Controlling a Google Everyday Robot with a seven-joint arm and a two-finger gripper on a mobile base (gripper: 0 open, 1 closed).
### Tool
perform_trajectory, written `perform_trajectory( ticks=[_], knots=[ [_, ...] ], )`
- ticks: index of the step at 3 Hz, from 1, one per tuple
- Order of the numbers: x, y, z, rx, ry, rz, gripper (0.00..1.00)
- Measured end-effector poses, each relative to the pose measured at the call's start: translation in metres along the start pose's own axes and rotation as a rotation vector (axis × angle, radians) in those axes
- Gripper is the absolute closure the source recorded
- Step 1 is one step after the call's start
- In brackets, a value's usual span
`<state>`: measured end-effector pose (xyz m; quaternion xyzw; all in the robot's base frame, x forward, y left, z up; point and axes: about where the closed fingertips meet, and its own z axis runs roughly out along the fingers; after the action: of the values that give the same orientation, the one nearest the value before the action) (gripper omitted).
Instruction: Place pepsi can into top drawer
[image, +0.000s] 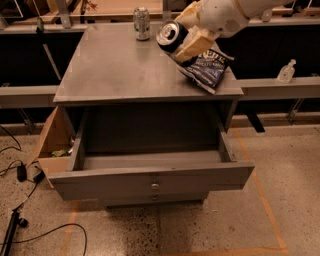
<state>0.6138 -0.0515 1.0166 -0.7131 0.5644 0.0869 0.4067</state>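
Observation:
My gripper (186, 36) is shut on the pepsi can (171, 36), a dark-blue can with its silver top facing the camera. It holds the can tilted on its side, in the air above the right part of the cabinet top (120, 65). The top drawer (150, 176) is pulled out wide below, its grey front with a small round knob (155, 186) facing me. The inside of the drawer shows nothing in it.
A silver-grey can (142, 23) stands upright at the back of the cabinet top. A dark-blue chip bag (207, 67) lies at the right edge, just under my gripper. A cardboard box (52, 142) sits left of the cabinet. Cables (20, 175) lie on the floor at left.

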Motion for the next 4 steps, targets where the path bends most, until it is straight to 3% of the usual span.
perform_trajectory(
  ticks=[1, 2, 3, 4],
  knots=[
    [0.018, 0.056, 0.011, -0.052, -0.02, 0.119, 1.0],
    [0.057, 0.123, 0.064, -0.207, 0.029, 0.229, 1.0],
    [0.09, 0.159, 0.117, -0.334, 0.095, 0.284, 1.0],
    [0.097, 0.151, 0.147, -0.35, 0.11, 0.265, 1.0]
  ],
)
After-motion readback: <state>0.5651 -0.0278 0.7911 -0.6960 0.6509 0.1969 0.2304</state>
